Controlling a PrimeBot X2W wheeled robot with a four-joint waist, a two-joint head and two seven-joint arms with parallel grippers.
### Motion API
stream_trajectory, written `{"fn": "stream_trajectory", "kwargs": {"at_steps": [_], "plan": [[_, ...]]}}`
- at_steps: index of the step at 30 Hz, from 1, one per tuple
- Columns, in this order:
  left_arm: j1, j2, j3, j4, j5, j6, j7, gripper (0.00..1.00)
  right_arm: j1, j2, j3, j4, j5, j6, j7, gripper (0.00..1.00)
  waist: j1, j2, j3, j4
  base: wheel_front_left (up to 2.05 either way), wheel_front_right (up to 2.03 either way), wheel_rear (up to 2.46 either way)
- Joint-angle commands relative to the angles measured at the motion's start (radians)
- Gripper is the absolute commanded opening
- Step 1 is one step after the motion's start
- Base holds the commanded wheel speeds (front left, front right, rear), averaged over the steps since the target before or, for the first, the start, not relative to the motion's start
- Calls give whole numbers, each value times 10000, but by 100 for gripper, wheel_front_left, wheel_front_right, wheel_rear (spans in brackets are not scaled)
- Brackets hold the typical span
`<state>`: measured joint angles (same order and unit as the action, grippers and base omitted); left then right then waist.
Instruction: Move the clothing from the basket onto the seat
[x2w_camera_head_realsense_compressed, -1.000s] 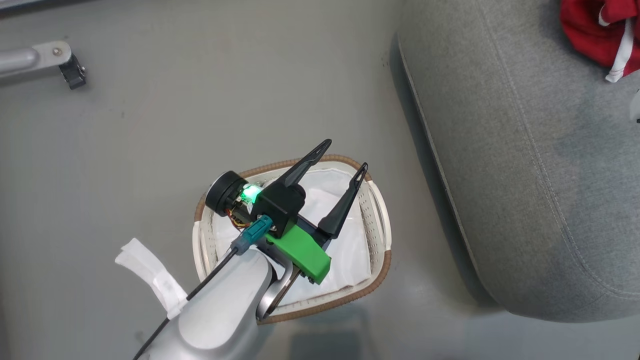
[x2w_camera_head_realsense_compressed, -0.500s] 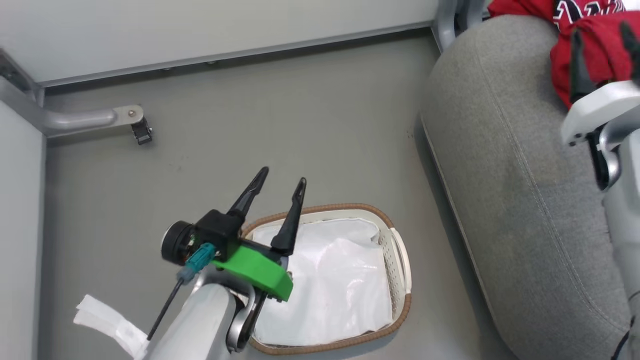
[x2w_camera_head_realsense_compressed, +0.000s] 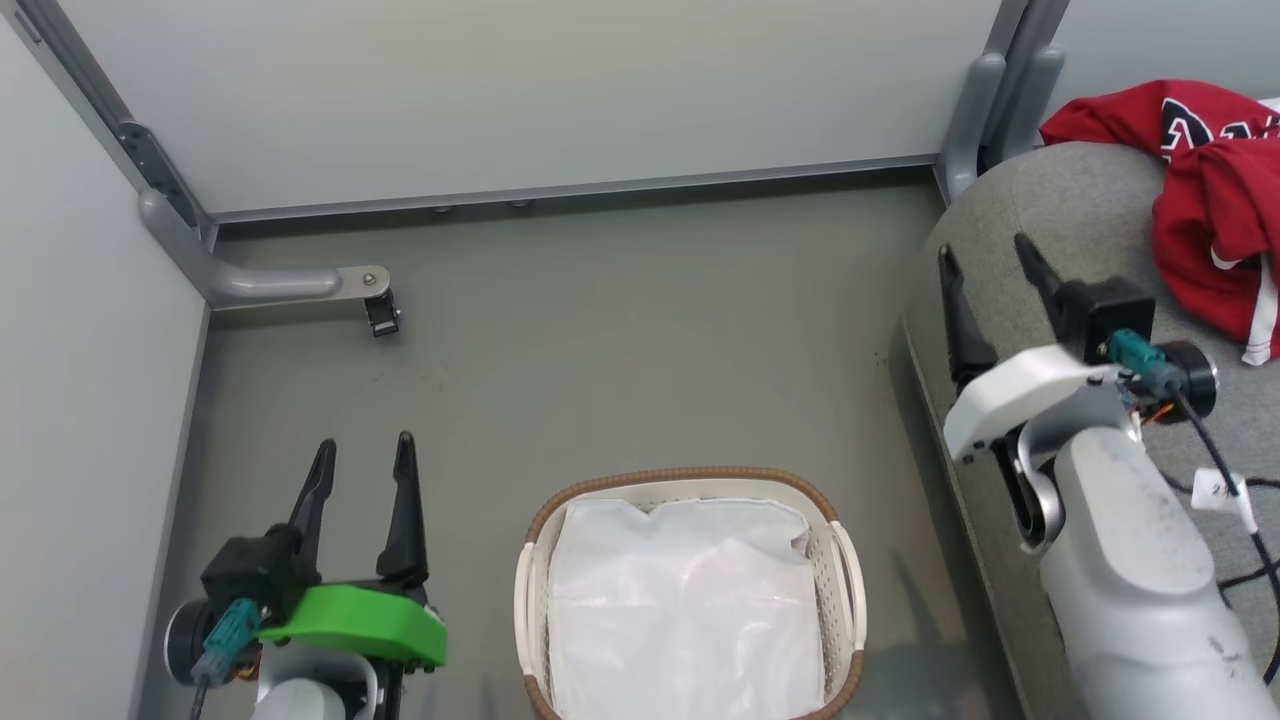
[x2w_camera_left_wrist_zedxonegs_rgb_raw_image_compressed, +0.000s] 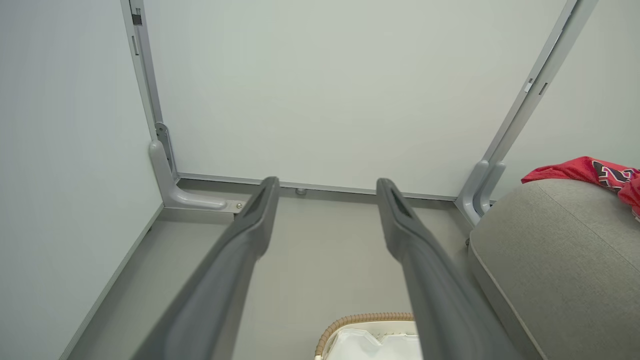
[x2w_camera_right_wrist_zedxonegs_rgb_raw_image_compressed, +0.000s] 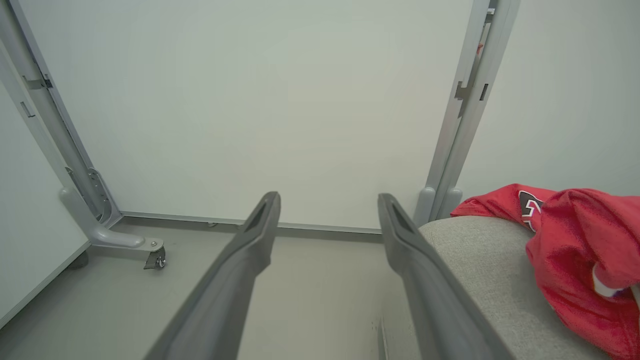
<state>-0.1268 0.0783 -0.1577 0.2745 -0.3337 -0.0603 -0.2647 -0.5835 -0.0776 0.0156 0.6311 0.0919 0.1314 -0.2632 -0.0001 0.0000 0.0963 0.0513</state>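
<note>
- Clothing (x2w_camera_head_realsense_compressed: 1200, 210) lay in a red heap on the seat (x2w_camera_head_realsense_compressed: 1060, 210), up at its far end. A black-and-white badge showed on top.
- The basket (x2w_camera_head_realsense_compressed: 680, 478) sat on the floor (x2w_camera_head_realsense_compressed: 600, 350) beside the seat. All I could see in it was the white liner (x2w_camera_head_realsense_compressed: 680, 600), and no red.
- The left gripper (x2w_camera_head_realsense_compressed: 365, 445) had been right over the basket a second before. Now it was off to the side, not touching the basket. Its two fingers were spread wide with nothing between them.
- The right gripper (x2w_camera_head_realsense_compressed: 983, 247) had been up by the red heap a moment before. Now it hung back over the near edge of the seat, apart from the clothing. Its fingers were wide too and held nothing.
- The robot's head had tipped up as well, so the whole room looked shifted. That was the camera moving, not the things.
- I thought the job was done, or very nearly. Both arms had pulled away with nothing in them, and the clothes were on the seat.
- Something small could have been hiding under the liner's folds, and I could not tell from where I stood.
</note>
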Motion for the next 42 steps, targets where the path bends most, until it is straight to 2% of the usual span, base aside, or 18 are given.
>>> {"fn": "stream_trajectory", "kwargs": {"at_steps": [1,5,10,17,25,42], "plan": [[303,-81,192,-43,-14,31,6,100,457,61,-114,-217,-24,-14,-23,100,1,0,-149,53,0,0,0],[814,-180,611,-53,129,-101,6,100,1500,253,-111,-977,-127,-14,-24,100,1,0,-346,50,0,0,0],[1251,-256,885,19,176,-213,6,100,2741,241,397,-1900,553,-14,-25,100,1,0,-590,18,0,0,0],[1839,-277,1059,-52,-8,-115,6,100,4062,247,612,-2728,1115,-15,-25,100,1,0,-740,-129,0,0,0],[2123,-276,1010,-97,79,-24,6,100,4559,253,549,-3168,1207,-15,-23,100,1,0,-738,-125,0,0,0],[2000,-276,833,6,60,-30,6,100,4564,253,847,-3047,1276,-15,-23,100,1,0,-746,-106,0,0,0]]}}
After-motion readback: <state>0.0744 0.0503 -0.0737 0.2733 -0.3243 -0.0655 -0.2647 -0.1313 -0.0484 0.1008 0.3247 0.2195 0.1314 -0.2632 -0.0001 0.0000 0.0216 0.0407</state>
